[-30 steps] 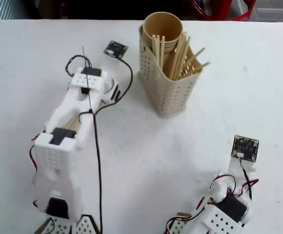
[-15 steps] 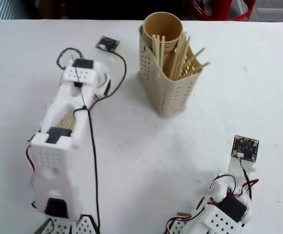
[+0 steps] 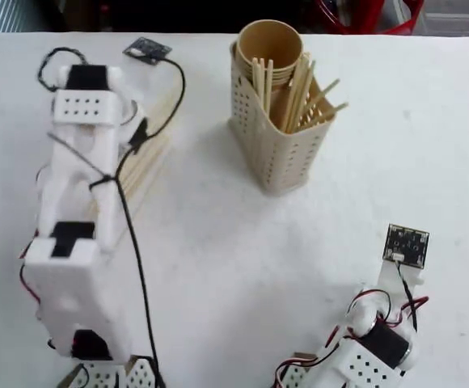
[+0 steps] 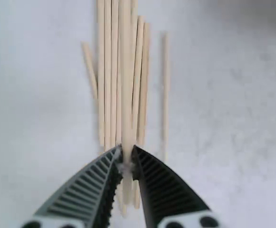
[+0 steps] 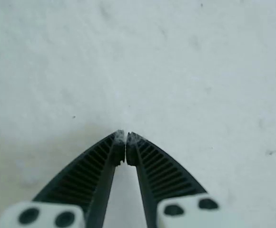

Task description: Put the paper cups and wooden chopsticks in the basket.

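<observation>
A perforated cream basket point(image 3: 279, 158) stands at the back centre of the white table. Stacked paper cups point(image 3: 268, 44) and several wooden chopsticks point(image 3: 306, 90) are upright inside it. Left of the basket, a loose bundle of chopsticks point(image 3: 155, 149) point(image 4: 108, 71) lies flat, partly under the left arm point(image 3: 85, 105). My left gripper point(image 4: 127, 154) hovers over this bundle, shut on a single chopstick point(image 4: 126, 95) that runs along above the rest. My right gripper point(image 5: 125, 137) is shut with nothing in it, low over bare table, its arm point(image 3: 372, 352) at the front right.
The left arm's black cable point(image 3: 133, 242) trails along its body. A small camera board point(image 3: 407, 245) sits out from the right arm. A red object point(image 3: 364, 12) lies beyond the table's back edge. Open table lies between the basket and the right arm.
The left arm has swung left and toward the back of the table, away from the basket, uncovering the chopsticks lying beneath it. The right arm has stayed still.
</observation>
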